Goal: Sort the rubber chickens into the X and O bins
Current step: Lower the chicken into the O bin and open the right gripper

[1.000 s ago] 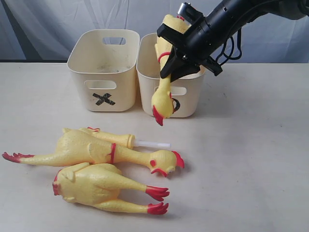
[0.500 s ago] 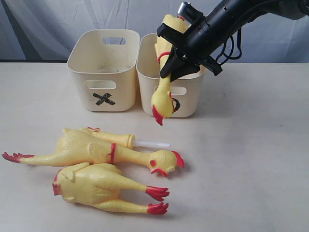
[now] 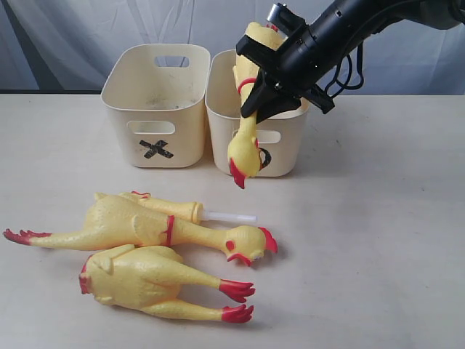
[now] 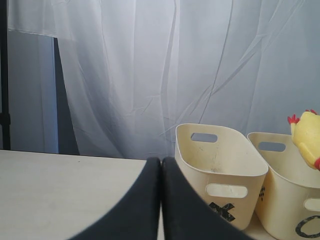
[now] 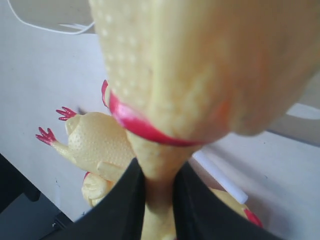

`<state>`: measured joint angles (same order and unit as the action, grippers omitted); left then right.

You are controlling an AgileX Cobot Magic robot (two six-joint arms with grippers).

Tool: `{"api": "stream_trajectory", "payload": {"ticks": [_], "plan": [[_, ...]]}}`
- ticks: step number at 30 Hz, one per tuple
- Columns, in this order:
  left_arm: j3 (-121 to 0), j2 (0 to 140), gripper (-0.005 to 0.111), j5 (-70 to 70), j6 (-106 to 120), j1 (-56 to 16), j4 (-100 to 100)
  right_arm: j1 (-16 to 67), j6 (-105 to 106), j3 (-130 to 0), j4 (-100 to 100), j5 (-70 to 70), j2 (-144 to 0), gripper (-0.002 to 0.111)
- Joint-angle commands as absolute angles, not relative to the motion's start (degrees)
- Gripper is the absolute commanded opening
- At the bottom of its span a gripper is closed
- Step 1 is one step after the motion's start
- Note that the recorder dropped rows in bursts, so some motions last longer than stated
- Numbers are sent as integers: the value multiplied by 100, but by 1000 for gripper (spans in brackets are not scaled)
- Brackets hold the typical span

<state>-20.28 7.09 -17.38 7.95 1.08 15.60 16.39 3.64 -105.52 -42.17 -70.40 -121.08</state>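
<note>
1. Yellow rubber chicken (image 3: 245,127) hangs head-down in the right gripper (image 3: 256,109), at the front edge of the O bin (image 3: 287,149).
2. Its 2 black jaws pinch the thin neck from either side, just on the head side of the red neck ring (image 5: 142,127). The right wrist view shows the neck filling the gap between the fingers (image 5: 122,205).
3. Above the jaws, the plump body rises over the bin's rim, with the red feet topmost. Below the jaws, the head and red beak dangle outside the bin's front wall, covering part of the black O mark.
4. Just beside the O bin, on its left in the exterior view, stands the X bin (image 3: 156,120).
5. On the table (image 3: 378,240) in front of the bins, well apart from the jaws, lie 3 more chickens:
   - a long chicken (image 3: 145,222), head to the right;
   - a small chicken (image 3: 171,208) with a white tube (image 3: 229,217), tucked against the long chicken's far side;
   - a large chicken (image 3: 145,280) nearest the camera, its red feet pointing right.
6. Only the left wrist view shows the left gripper (image 4: 160,200). Its jaws are pressed together with nothing between them, high over the table and facing the bins and a white curtain (image 4: 150,75).
</note>
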Motion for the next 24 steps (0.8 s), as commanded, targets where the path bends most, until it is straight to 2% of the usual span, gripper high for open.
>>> {"api": "stream_trajectory", "payload": {"ticks": [1, 4, 6, 24], "plan": [[-2059, 655, 0, -1694, 772, 98, 1588, 1616, 451, -10609, -4312, -6996, -12095, 8], [-2059, 655, 0, -1694, 772, 98, 1588, 1616, 451, -10609, -4312, -6996, -12095, 25], [-2059, 655, 0, -1694, 772, 98, 1588, 1616, 451, -10609, -4312, -6996, -12095, 32], [-2059, 655, 0, -1694, 772, 98, 1588, 1616, 441, -10609, -4460, -6996, -12095, 33]]}}
